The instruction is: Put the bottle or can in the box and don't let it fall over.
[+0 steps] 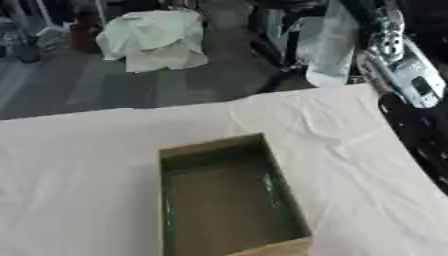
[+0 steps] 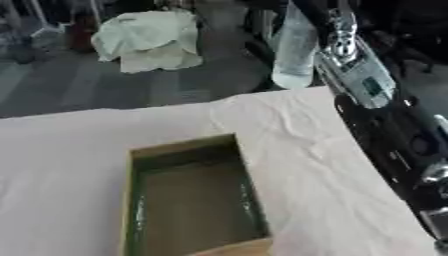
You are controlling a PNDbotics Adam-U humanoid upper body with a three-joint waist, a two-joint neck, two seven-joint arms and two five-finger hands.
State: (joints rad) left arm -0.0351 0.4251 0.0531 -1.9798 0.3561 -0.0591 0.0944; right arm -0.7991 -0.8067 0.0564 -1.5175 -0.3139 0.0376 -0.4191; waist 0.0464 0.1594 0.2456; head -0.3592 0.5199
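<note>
Clear bottle (image 2: 293,47) held upright in right hand (image 2: 346,37), fingers wrapped round it, beyond table's far right corner. Box (image 2: 188,200) open, empty, near front edge. Best lowered straight down, base flat, released late.

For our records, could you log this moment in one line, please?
right hand: holding bottle aloft | box: open, empty | bottle: not yet in box

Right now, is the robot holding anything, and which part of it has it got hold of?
Yes: the right hand carries a clear plastic bottle above the table's far edge. The hold seems to be on the bottle's upper part; the bottom hangs free. The fingers themselves are hard to make out.
</note>
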